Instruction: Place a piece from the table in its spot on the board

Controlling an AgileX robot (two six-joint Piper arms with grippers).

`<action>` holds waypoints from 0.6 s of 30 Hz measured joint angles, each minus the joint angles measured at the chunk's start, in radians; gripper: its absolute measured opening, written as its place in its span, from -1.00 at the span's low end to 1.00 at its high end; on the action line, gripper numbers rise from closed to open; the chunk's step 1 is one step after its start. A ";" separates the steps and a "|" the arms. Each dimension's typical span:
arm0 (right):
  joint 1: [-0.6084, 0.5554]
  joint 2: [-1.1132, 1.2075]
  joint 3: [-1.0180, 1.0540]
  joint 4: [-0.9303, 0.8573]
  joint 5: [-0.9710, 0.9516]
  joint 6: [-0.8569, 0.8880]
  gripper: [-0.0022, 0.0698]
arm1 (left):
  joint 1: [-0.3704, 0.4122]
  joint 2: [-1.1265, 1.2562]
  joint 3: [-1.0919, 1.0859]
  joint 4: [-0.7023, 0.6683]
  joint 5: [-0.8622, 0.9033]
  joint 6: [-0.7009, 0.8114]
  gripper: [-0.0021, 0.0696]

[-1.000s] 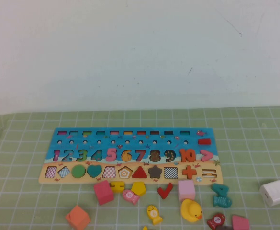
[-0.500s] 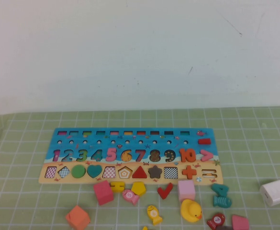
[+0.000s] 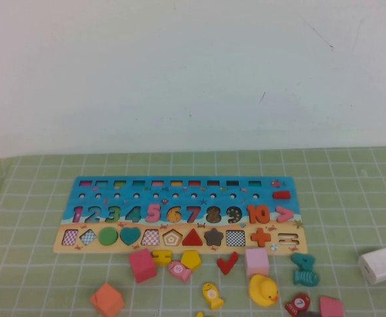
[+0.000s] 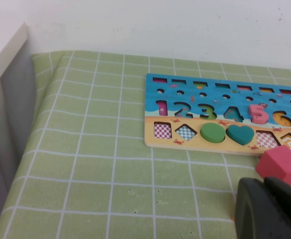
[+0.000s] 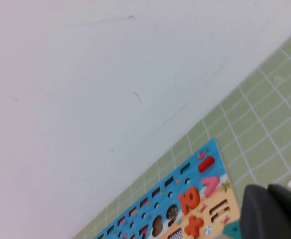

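A yellow bar-shaped piece lies on the tabletop (image 3: pixel 41 277) just short of the board (image 3: pixel 179 191), on the left arm's side of centre.

The piece lies flat with its long axis roughly along the board's near edge, tucked between a pink cube (image 3: pixel 142 265) and the yellow pentagon (image 3: pixel 191 259), with the cube partly covering it. The left pincer (image 4: pixel 269 209) hangs high over the tabletop with the pink cube just ahead, so the piece lies just past that cube and this arm looks the nearer. The right pincer (image 5: pixel 274 211) sits off the board's far right end, well apart from the piece. Both pincers are shut and empty.
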 joint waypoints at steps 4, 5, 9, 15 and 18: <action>0.000 0.000 0.000 0.004 -0.014 -0.121 -0.94 | 0.000 0.000 0.000 0.000 0.000 0.000 -0.95; 0.000 0.000 0.000 0.004 -0.014 -0.190 -0.94 | 0.000 0.000 0.000 0.000 0.000 0.000 -0.95; 0.000 0.000 -0.078 0.004 0.074 -0.438 -0.94 | 0.000 0.000 0.000 0.000 0.000 0.000 -0.95; 0.000 0.142 -0.331 0.002 0.254 -0.774 -0.94 | 0.000 0.000 0.000 0.000 0.000 0.000 -0.95; 0.000 0.271 -0.458 -0.002 0.391 -0.946 -0.94 | 0.000 0.000 0.000 0.000 0.000 0.000 -0.95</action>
